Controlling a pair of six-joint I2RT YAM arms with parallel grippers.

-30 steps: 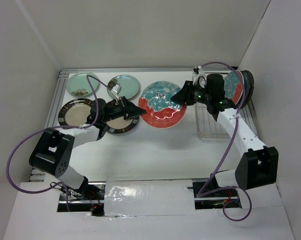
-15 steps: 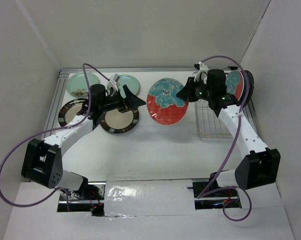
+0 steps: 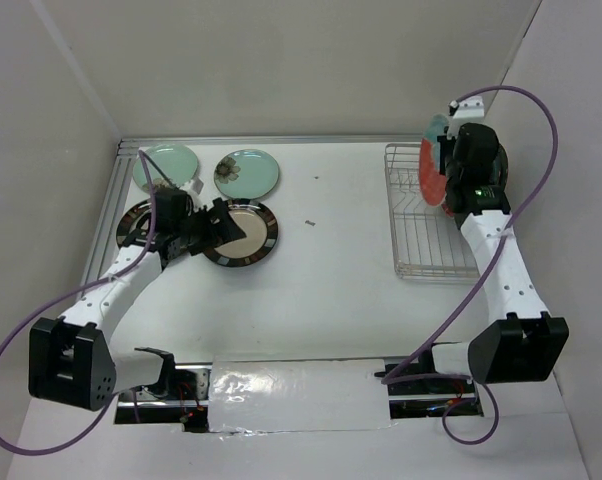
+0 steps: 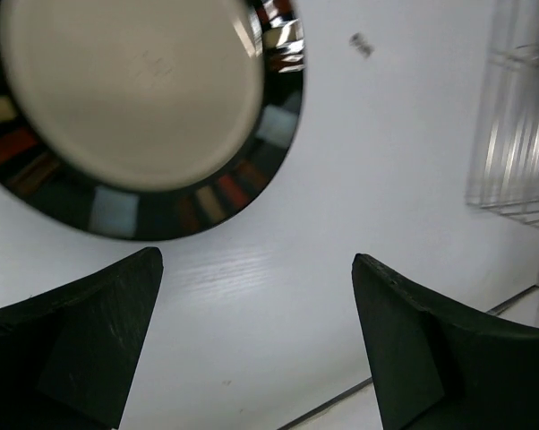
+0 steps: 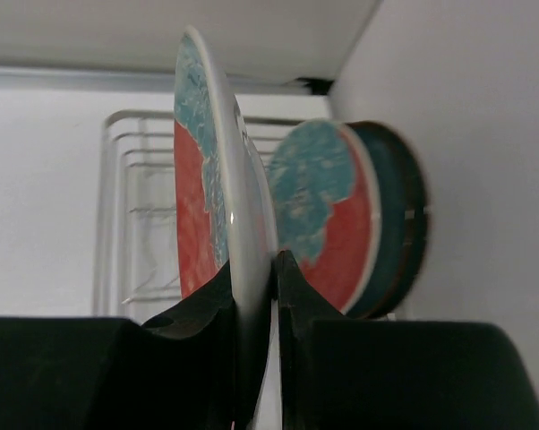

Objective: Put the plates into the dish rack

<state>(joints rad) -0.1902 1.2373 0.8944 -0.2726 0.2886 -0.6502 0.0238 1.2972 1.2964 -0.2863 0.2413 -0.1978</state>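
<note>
Right wrist view shows us right gripper point(image 5: 253, 273) pinching upright flowered plate point(image 5: 202, 179), other plates point(image 5: 341, 206) upright behind; left gripper point(image 4: 258, 262) fingers spread near striped plate point(image 4: 135, 98).

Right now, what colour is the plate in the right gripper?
The plate is red-orange with teal patterning; right wrist view shows it best.

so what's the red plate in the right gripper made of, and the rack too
Red-orange plate: probably glazed ceramic. The painted face looks smooth, the pale rim carries a soft sheen, and the edge looks thick.
Dish rack: looks like bright metal wire, made of thin silvery rods with light glinting off them. Whether it is plated or bare steel cannot be told.
</note>
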